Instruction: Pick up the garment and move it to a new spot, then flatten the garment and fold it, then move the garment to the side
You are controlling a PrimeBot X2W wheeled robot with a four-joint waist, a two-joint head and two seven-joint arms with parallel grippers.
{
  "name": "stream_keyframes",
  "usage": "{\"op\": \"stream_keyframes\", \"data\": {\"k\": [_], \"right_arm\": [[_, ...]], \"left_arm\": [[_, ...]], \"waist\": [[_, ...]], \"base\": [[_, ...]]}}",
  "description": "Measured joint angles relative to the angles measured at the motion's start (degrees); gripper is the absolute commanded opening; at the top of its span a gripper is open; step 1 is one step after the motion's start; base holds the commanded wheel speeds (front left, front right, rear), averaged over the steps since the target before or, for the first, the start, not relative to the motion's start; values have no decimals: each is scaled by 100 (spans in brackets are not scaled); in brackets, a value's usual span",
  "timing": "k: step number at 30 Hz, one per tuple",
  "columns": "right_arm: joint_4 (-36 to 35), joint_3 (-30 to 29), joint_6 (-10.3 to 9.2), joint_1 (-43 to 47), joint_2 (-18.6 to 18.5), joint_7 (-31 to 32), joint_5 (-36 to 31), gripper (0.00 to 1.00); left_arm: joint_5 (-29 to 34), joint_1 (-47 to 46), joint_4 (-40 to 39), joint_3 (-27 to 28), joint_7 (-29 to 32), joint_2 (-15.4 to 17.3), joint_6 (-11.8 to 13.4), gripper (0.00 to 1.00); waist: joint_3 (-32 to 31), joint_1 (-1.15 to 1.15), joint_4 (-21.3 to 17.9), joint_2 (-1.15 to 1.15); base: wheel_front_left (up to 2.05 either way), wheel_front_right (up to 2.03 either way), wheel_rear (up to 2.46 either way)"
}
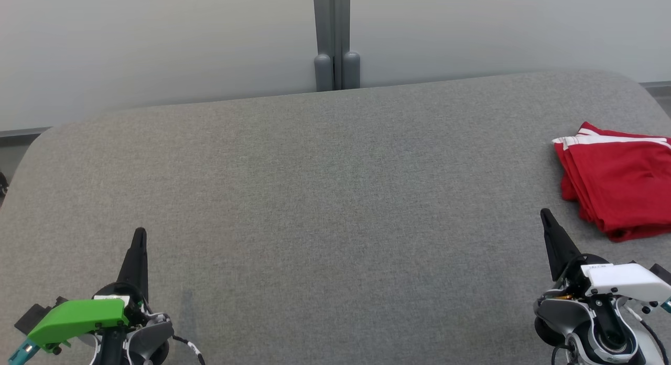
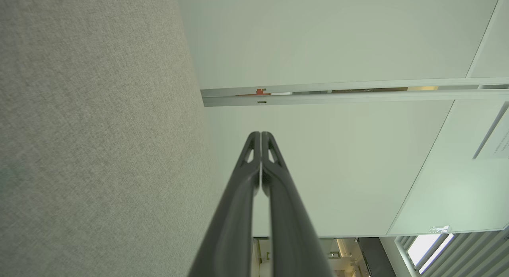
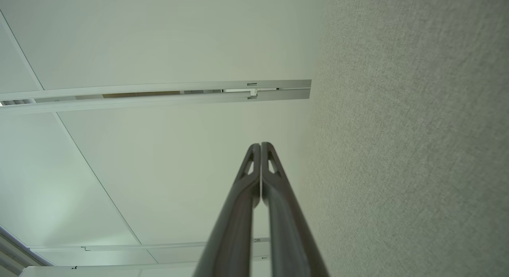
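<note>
Red garment (image 1: 621, 181) seen folded on grey table (image 1: 335, 197), just ahead-right of right end effector (image 1: 546, 214), untouched. Left end effector (image 1: 139, 233) well apart. Both pressed together, nothing pinched.

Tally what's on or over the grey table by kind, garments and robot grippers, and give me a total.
Garments: 1, the folded red garment at the table's right end.
Grippers: 2, the left gripper and the right gripper, both shut and holding nothing.
Total: 3
</note>
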Motion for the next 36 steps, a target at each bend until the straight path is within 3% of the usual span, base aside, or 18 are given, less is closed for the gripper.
{"op": "stream_keyframes", "data": {"k": [36], "right_arm": [[-1, 0, 0, -1, 0, 0, 0, 0]], "left_arm": [[-1, 0, 0, 0, 0, 0, -1, 0]], "waist": [[0, 0, 0, 0]], "base": [[0, 0, 0]]}}
